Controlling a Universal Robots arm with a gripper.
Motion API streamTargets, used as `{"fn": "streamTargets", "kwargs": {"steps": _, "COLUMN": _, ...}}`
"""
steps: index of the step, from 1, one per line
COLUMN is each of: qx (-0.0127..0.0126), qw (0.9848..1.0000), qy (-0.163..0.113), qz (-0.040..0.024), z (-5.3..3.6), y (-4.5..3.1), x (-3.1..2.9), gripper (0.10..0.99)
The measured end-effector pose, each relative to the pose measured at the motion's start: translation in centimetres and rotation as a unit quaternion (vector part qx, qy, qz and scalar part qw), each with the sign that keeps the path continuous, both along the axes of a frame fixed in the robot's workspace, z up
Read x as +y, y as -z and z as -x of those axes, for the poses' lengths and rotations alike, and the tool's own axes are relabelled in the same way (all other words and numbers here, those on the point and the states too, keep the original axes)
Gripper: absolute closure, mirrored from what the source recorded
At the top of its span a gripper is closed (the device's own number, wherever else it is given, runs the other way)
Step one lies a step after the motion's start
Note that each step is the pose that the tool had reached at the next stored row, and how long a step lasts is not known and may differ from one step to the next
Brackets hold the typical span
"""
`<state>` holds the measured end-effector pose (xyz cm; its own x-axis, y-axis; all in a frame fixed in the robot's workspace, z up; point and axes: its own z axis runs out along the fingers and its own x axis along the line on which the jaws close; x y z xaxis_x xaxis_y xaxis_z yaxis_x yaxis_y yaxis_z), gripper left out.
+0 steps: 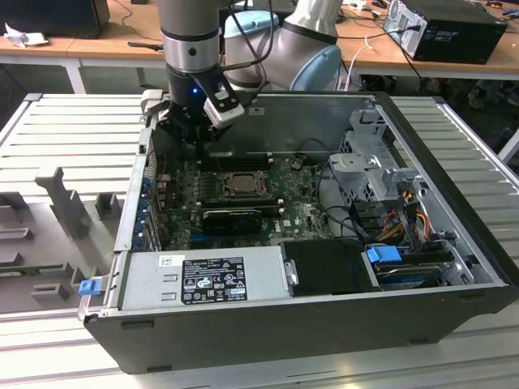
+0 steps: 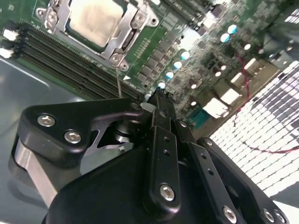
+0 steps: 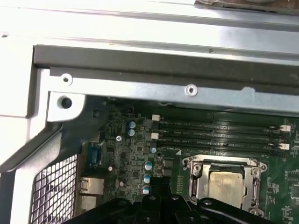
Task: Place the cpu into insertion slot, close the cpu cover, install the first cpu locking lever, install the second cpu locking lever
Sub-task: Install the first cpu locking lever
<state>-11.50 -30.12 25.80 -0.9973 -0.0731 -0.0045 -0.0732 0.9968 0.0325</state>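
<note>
The cpu [image 1: 241, 185] [image 2: 96, 21] [image 3: 225, 183] lies flat in its socket on the green motherboard, pale metal top up. The cpu cover [image 2: 125, 43] [image 3: 200, 173], a silvery frame, lies down around it. A thin metal lever rod [image 2: 119, 86] stands up beside the socket's corner. My gripper [image 1: 199, 144] [image 2: 159, 99] [image 3: 160, 183] hangs over the board at the exterior view's left of the socket, near the case's back wall. Its black fingers are shut together with nothing between them. The fingertips are apart from the cpu and the cover.
Black memory slots [image 3: 219, 133] run along the socket's far side. The open case's metal wall [image 3: 187, 88] and perforated rear panel [image 3: 53, 191] stand close to the gripper. A long black card [image 1: 233, 217] lies in front of the socket; the power supply [image 1: 207, 279] and drive cage [image 1: 373, 170] fill the rest.
</note>
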Motion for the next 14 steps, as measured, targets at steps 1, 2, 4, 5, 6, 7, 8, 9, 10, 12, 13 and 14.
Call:
{"fn": "streamTargets", "kwargs": {"steps": 1, "qx": 0.0, "qw": 1.0, "qy": 0.0, "qz": 0.0001, "z": -0.12, "y": 0.03, "x": 0.19, "gripper": 0.98}}
{"fn": "streamTargets", "kwargs": {"steps": 2, "qx": 0.0001, "qw": 1.0, "qy": 0.0, "qz": 0.0001, "z": -0.31, "y": 0.07, "x": 0.34, "gripper": 0.98}}
{"fn": "streamTargets", "kwargs": {"steps": 4, "qx": 0.0, "qw": 1.0, "qy": 0.0, "qz": 0.0001, "z": -0.95, "y": 0.14, "x": 0.66, "gripper": 0.98}}
{"fn": "streamTargets", "kwargs": {"steps": 5, "qx": 0.0, "qw": 1.0, "qy": 0.0, "qz": 0.0, "z": -1.12, "y": 0.16, "x": 0.71, "gripper": 0.98}}
{"fn": "streamTargets", "kwargs": {"steps": 6, "qx": 0.0001, "qw": 1.0, "qy": 0.0, "qz": 0.0001, "z": -1.48, "y": 0.19, "x": 0.79, "gripper": 0.98}}
{"fn": "streamTargets", "kwargs": {"steps": 7, "qx": 0.0001, "qw": 1.0, "qy": 0.001, "qz": 0.0001, "z": -1.76, "y": 0.19, "x": 0.79, "gripper": 0.98}}
{"fn": "streamTargets", "kwargs": {"steps": 8, "qx": 0.0, "qw": 1.0, "qy": 0.001, "qz": 0.0, "z": -1.96, "y": 0.2, "x": 0.79, "gripper": 0.98}}
{"fn": "streamTargets", "kwargs": {"steps": 9, "qx": 0.0001, "qw": 1.0, "qy": 0.002, "qz": 0.0001, "z": -2.08, "y": 0.2, "x": 0.79, "gripper": 0.98}}
{"fn": "streamTargets", "kwargs": {"steps": 10, "qx": 0.0001, "qw": 1.0, "qy": 0.002, "qz": 0.0, "z": -2.14, "y": 0.19, "x": 0.78, "gripper": 0.98}}
{"fn": "streamTargets", "kwargs": {"steps": 12, "qx": 0.0, "qw": 1.0, "qy": 0.002, "qz": -0.0001, "z": -2.27, "y": 0.2, "x": 0.79, "gripper": 0.98}}
{"fn": "streamTargets", "kwargs": {"steps": 13, "qx": 0.0001, "qw": 1.0, "qy": 0.002, "qz": -0.0001, "z": -2.35, "y": 0.2, "x": 0.79, "gripper": 0.98}}
{"fn": "streamTargets", "kwargs": {"steps": 14, "qx": 0.0001, "qw": 1.0, "qy": 0.002, "qz": -0.0001, "z": -2.41, "y": 0.2, "x": 0.79, "gripper": 0.98}}
